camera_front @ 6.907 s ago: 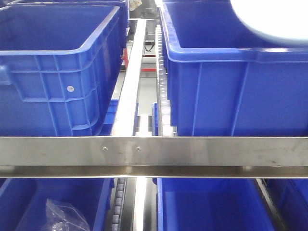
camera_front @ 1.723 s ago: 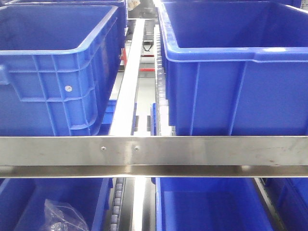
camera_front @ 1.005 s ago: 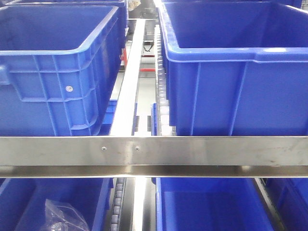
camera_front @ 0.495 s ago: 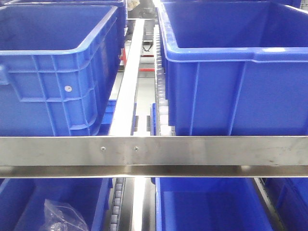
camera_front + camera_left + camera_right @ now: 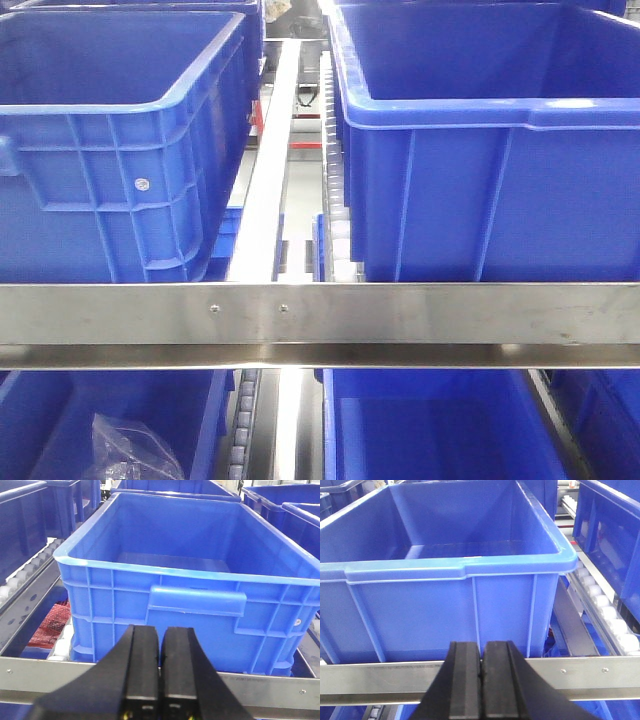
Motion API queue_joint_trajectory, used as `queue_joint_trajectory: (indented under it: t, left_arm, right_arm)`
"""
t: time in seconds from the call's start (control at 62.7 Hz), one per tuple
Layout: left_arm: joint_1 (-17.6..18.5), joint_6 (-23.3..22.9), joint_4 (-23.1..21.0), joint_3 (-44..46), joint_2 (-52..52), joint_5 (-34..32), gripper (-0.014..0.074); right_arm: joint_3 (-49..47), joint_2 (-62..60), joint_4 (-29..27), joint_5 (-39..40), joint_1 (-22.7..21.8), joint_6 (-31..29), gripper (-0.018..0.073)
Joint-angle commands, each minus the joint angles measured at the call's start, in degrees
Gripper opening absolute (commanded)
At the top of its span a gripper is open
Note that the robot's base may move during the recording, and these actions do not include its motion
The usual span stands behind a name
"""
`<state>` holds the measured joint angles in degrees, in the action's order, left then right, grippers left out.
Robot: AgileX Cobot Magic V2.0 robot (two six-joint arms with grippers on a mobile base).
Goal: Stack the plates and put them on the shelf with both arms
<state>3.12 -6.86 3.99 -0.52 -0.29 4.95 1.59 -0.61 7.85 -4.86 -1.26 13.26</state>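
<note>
plate gone from above right crate point(image 5: 480, 150); both jaws closed.

Brushed stainless-steel shelf point(image 5: 400, 315) beam ran level across the lower frame (two small screws left of centre), white roller track point(image 5: 338, 215) receded toward upper centre

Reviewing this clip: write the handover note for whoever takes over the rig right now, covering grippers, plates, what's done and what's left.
Left gripper: shut, holding nothing, facing a blue crate behind the shelf beam.
Right gripper: shut, empty, facing another blue crate behind the shelf's front beam.
Plates: none visible in any current view; the crate interiors that show look bare.
Done: cannot confirm from these views whether the plates were stacked or placed.
Left: locate the plates and check they are stacked and on the shelf before moving either arm.
</note>
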Motion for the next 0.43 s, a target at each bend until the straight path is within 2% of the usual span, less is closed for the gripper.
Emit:
queue_joint_trajectory:
  t: [0.0, 0.415]
  left_arm:
    - [-0.17, -0.47, -0.38, -0.12, -1.02, -4.95, 0.0082]
    - [-0.17, -0.47, -0.38, -0.12, -1.02, -4.95, 0.0082]
  right_arm:
    - [0.09, -1.09, 0.09, 4.86, -0.06, 0.04, 0.0055]
    - [0.09, -1.09, 0.09, 4.86, -0.06, 0.04, 0.0055]
